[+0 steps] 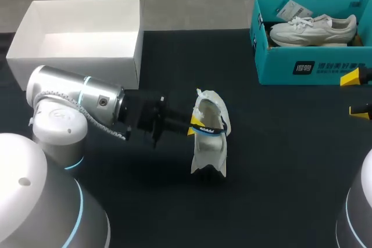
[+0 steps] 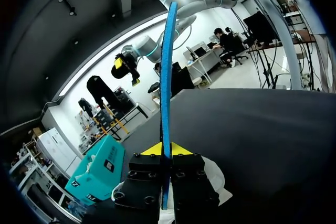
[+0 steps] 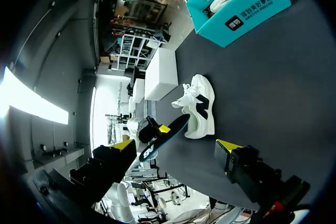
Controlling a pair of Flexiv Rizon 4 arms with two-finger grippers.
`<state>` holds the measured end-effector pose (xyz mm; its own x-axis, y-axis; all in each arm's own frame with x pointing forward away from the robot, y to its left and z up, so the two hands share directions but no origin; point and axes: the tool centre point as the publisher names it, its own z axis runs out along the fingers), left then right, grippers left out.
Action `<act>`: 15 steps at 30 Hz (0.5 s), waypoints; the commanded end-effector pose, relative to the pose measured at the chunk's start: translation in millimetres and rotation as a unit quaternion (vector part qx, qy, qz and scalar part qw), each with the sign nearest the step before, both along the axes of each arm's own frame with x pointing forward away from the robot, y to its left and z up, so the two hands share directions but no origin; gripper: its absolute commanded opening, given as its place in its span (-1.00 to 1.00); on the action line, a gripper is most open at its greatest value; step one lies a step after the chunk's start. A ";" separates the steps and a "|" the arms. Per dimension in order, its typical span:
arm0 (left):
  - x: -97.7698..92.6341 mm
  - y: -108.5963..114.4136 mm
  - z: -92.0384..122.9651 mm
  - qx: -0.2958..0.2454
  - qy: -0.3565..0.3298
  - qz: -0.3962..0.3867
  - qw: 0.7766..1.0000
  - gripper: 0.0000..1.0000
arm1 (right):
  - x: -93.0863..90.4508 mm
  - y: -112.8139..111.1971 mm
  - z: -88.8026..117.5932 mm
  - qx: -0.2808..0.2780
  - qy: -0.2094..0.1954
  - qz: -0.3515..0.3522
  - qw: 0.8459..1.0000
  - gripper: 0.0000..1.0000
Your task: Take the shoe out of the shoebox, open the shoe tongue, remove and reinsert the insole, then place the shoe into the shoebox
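Note:
A white shoe (image 1: pixel 209 146) with a dark side stripe stands on the black table (image 1: pixel 279 161) near the middle. My left gripper (image 1: pixel 192 127) is at its opening, shut on a blue insole (image 1: pixel 211 132) that arcs across the shoe. In the left wrist view the insole (image 2: pixel 168 66) rises edge-on from between the yellow fingertips (image 2: pixel 151 149), with the shoe (image 2: pixel 216 178) beneath. The teal shoebox (image 1: pixel 311 65) at the far right holds a second white shoe (image 1: pixel 314 29). My right gripper (image 1: pixel 356 94) hangs open at the right edge, empty; its wrist view shows the shoe (image 3: pixel 200 109) and insole (image 3: pixel 164 138) ahead.
A white open box (image 1: pixel 78 56) stands at the back left, just behind my left arm. The teal shoebox (image 3: pixel 239 4) sits just behind the right gripper (image 3: pixel 174 146), and the white box (image 3: pixel 160 72) lies further off. Bare black table surrounds the shoe.

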<state>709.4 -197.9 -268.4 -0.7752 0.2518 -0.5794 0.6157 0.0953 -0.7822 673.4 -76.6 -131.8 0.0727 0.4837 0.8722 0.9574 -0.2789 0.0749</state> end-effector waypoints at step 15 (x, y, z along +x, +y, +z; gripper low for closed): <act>-2.9 -0.3 23.9 -0.020 -0.001 0.011 1.000 -1.00 | -10.9 -0.2 1.6 -0.002 -0.003 -0.007 1.000 1.00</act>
<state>714.1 -206.7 -255.1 -0.7791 0.2160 -0.5885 0.6136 0.0704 -0.7865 673.9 -76.5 -132.0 0.0721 0.4829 0.8727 0.9577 -0.2779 0.0746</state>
